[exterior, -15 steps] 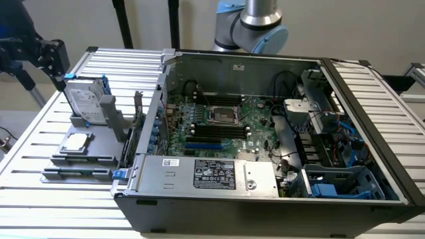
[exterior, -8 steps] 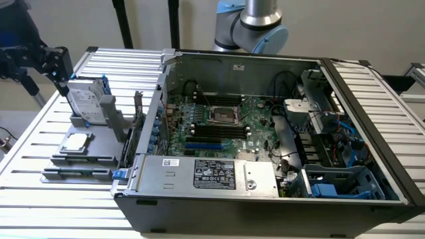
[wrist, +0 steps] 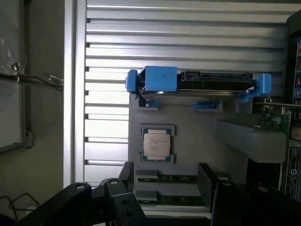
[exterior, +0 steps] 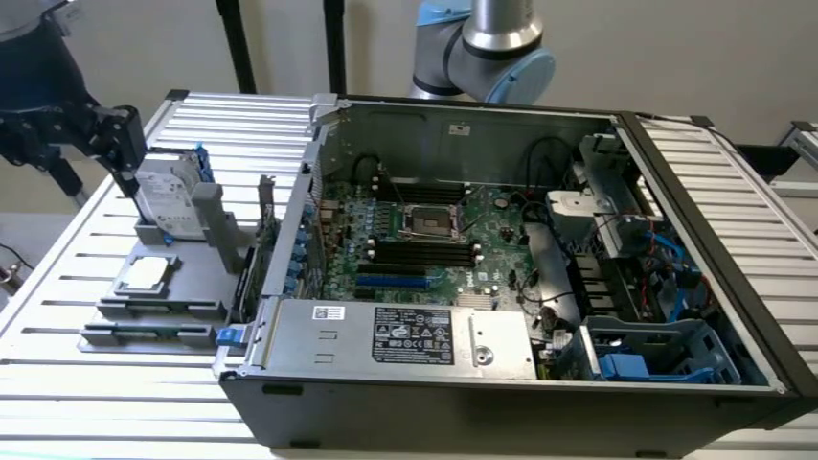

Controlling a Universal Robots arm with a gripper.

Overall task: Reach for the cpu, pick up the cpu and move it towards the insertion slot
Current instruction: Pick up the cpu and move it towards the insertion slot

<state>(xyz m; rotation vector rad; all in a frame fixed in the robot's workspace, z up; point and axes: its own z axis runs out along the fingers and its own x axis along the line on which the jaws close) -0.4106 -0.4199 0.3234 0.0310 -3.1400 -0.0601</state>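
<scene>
Cpu (exterior: 145, 273): flat in grey holder (exterior: 160, 309) on slatted table (exterior: 52, 278), exterior view's left, untouched. Behind it: hard drive (exterior: 167, 196), upright, blue frame. Gripper (wrist: 164, 172): fingers spread wide, empty, left of the drive in exterior view. Insertion slot (exterior: 432, 222): on the motherboard inside open computer case (exterior: 383, 393), well apart from cpu.

- No word, brand or number can be read with certainty anywhere.
- A black label (exterior: 412, 337) with rows of fine white print and small marks is seen on the silver power supply box (exterior: 499, 347); its wording cannot be made out.
- A small white sticker (exterior: 329, 313) with dark print is seen on the same box; it is illegible.
- A white label (exterior: 164, 192) is borne by the hard drive (exterior: 182, 218); its print is too small to be read.
- Faint lines of print are seen on the metal top of the cpu (wrist: 157, 144); none can be read.
</scene>
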